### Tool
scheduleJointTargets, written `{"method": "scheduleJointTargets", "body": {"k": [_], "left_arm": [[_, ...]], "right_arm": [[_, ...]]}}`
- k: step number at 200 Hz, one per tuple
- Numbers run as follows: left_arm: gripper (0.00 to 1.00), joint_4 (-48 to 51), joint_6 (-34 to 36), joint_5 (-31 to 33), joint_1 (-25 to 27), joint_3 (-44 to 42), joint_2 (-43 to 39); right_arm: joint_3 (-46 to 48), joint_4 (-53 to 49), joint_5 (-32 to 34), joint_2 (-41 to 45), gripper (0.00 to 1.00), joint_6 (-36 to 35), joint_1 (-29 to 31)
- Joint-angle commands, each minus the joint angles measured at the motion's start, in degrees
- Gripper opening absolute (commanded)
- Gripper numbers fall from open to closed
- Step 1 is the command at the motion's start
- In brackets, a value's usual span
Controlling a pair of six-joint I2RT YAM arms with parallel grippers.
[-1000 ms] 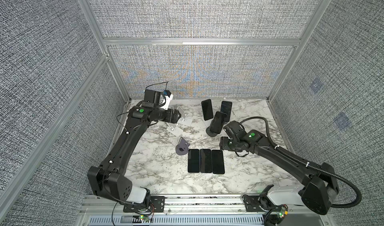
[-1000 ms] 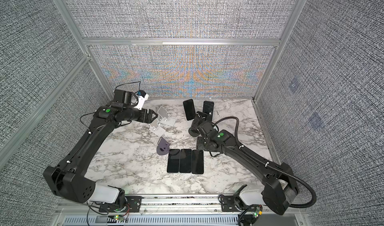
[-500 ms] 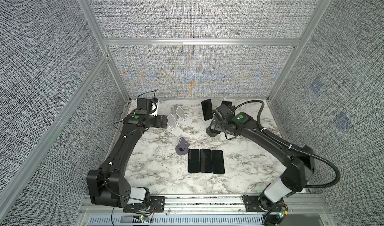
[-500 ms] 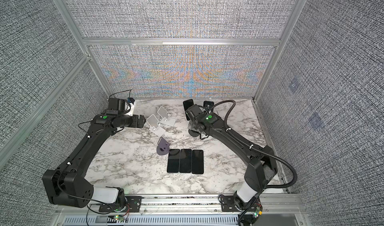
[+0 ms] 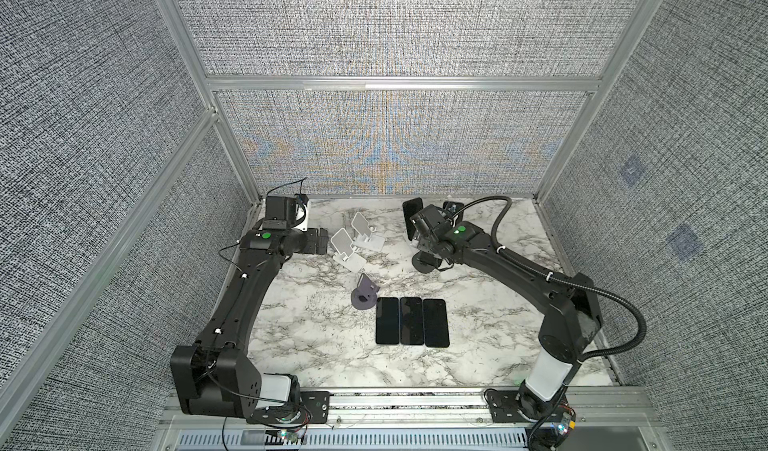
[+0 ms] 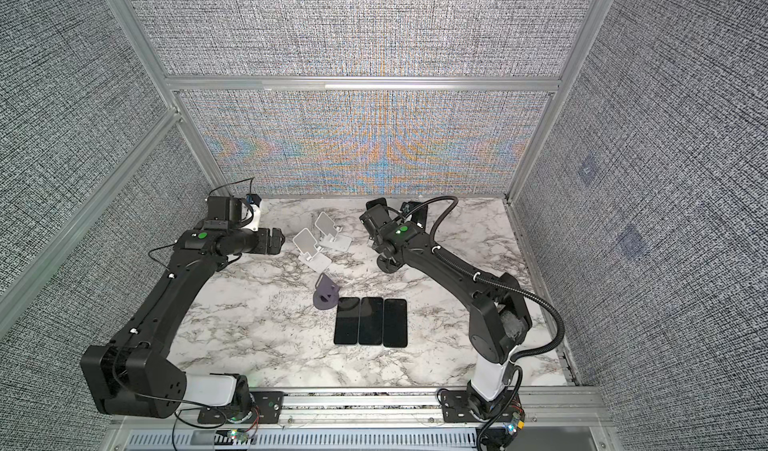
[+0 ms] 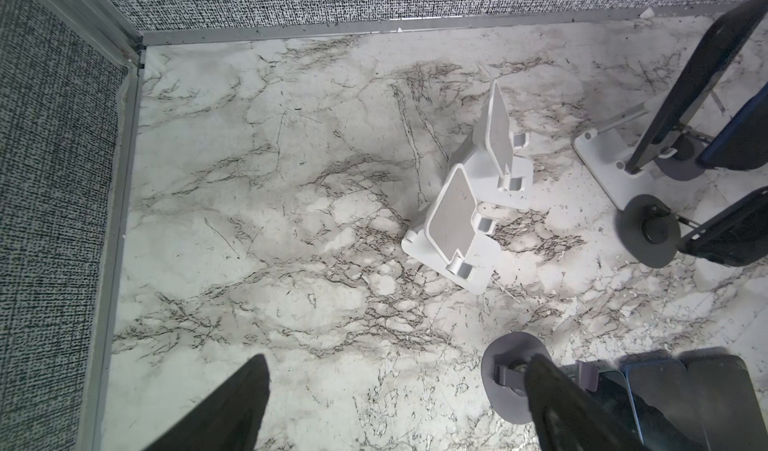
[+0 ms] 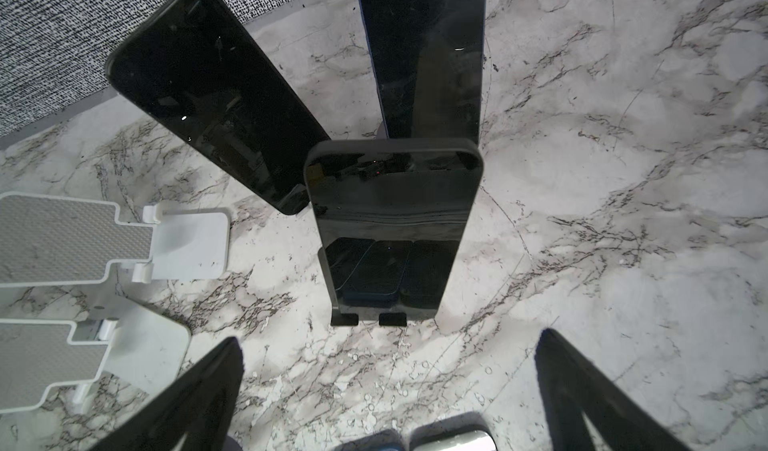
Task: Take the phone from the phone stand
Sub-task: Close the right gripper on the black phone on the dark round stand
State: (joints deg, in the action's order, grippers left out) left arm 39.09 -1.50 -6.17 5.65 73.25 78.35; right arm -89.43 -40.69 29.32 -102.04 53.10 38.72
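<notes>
Quick status from my side. My right end effector (image 8: pixel 388 339) is spread wide, one of its fingers (image 8: pixel 195 390) on each side of the wrist view, and neither touches anything. Dead ahead of it is the phone (image 8: pixel 390 220), leaning back on the black stand (image 8: pixel 345 319) with its bottom edge sitting in the two little lips. That puts it toward the back edge of the counter (image 5: pixel 316 345), a bit right of the middle. In both top views my own wrist covers the phone, so only the stand's round base (image 5: pixel 423 264) pokes out.

Past it are two more propped-up phones: a tilted phone (image 8: pixel 208 96) off to one side and a rear phone (image 8: pixel 424 54) right behind the one I'm facing.

My left end effector (image 7: pixel 399 355) is spread wide too, hovering near the back left corner of the counter. It points at the two white stands (image 5: pixel 353 241) but is apart from them. Those two stand just beside each other.

The purple stand (image 5: pixel 365 294) is near the middle of the counter, just beside the row of three phones (image 5: pixel 411 321). They lie flat, side by side and touching, toward the front edge.
</notes>
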Motion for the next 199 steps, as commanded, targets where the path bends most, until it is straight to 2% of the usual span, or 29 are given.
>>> {"method": "scheduleJointTargets", "body": {"k": [1,30,199], "left_arm": [[0.97,-1.2,-0.2,-2.3,-1.2,0.0,-0.3],[0.97,-1.3,-0.3,-3.0,-1.8,0.0,-0.6],[0.97,-1.9,-1.2,-6.9,-4.0,-0.1,-0.8]], "right_arm": [[-0.6,0.5,1.1,-0.7,0.99,-0.7,-0.7],[-1.0,0.9,-0.3,-2.2,0.98,-1.0,-1.7],[-1.1,7.7,1.2,-7.7,0.94,-6.2,-3.4]]}}
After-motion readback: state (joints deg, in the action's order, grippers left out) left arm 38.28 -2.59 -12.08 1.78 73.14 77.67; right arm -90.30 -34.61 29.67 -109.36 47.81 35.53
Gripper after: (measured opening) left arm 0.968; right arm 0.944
